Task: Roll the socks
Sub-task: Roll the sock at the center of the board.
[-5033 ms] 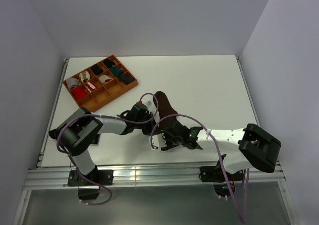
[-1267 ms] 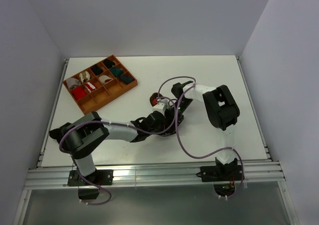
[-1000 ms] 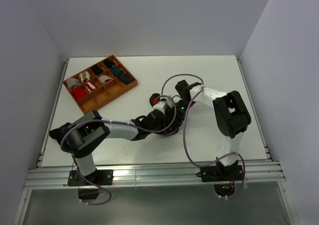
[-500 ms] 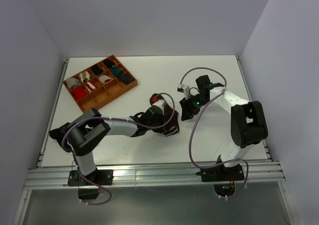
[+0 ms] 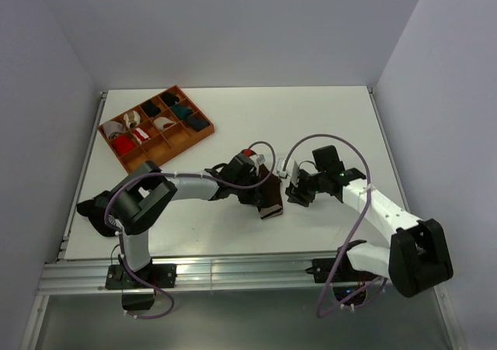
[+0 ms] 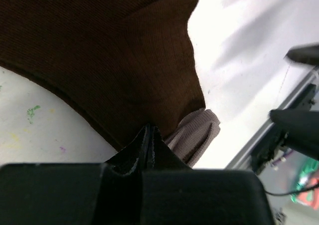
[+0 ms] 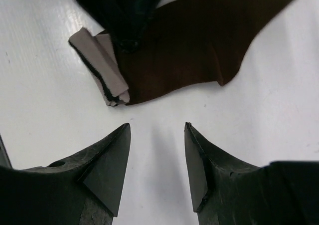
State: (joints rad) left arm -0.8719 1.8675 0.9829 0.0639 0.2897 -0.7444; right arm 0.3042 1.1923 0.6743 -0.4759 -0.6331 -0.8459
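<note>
Brown socks (image 6: 94, 45) lie flat on the white table (image 5: 326, 117), a little nearer its front edge than its middle, between the two grippers. The left gripper (image 6: 148, 135) has its fingers pinched together on the dark fabric just beside the pale cuff (image 6: 195, 134), which is folded and sticks out past the fingertips toward the table's front edge. In the right wrist view the cuff end points left, with the brown body spreading up and to the right, and the left gripper's dark tip sits on the fabric right next to the cuff. The right gripper (image 7: 156, 130) hangs just beside the socks, its jaws spread moderately wide with only bare table between them, touching no fabric. From above, the two grippers face each other closely across the cuff end. An orange-brown tray (image 5: 161, 150) sits well apart at the far left of the table, set at an angle and divided into small compartments. A red bundle (image 5: 121, 143) and a white bundle (image 5: 116, 126) fill cells at its left end, a dark bundle (image 5: 150, 108) lies along its far row, and a teal bundle (image 5: 196, 122) sits near its right end.
</note>
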